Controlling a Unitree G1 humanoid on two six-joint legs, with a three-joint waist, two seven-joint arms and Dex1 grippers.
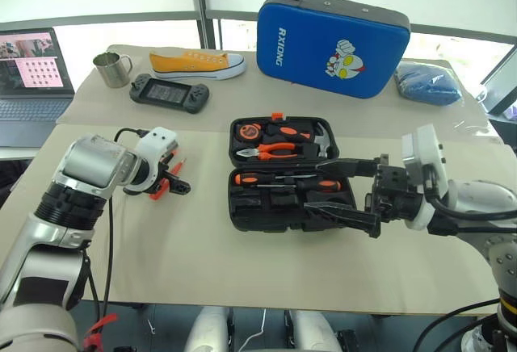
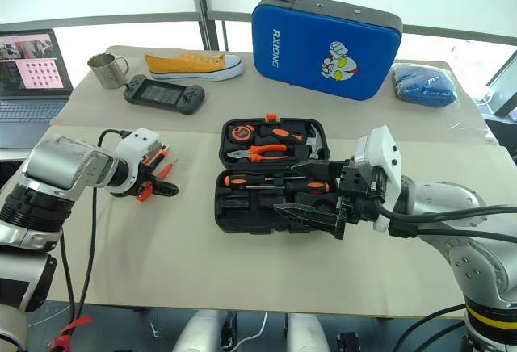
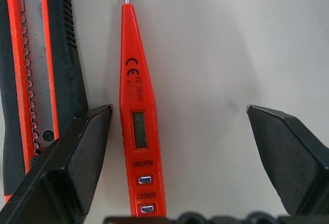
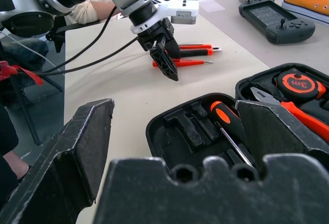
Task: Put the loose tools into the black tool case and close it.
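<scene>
Case: the black tool case lies open mid-table so I can drop tools in.
Right gripper: I hover it spread over the case.
Left gripper: spread, I straddle the small all-orange screwdriver beside the utility knife to grab it.

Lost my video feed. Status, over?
Both grippers open: left gripper astride orange tester screwdriver, beside utility knife. Right gripper over open tool case. Nothing blocking.

Black case open flat at table centre, two screwdrivers slotted inside, orange tester screwdriver and utility knife side by side at left
</scene>
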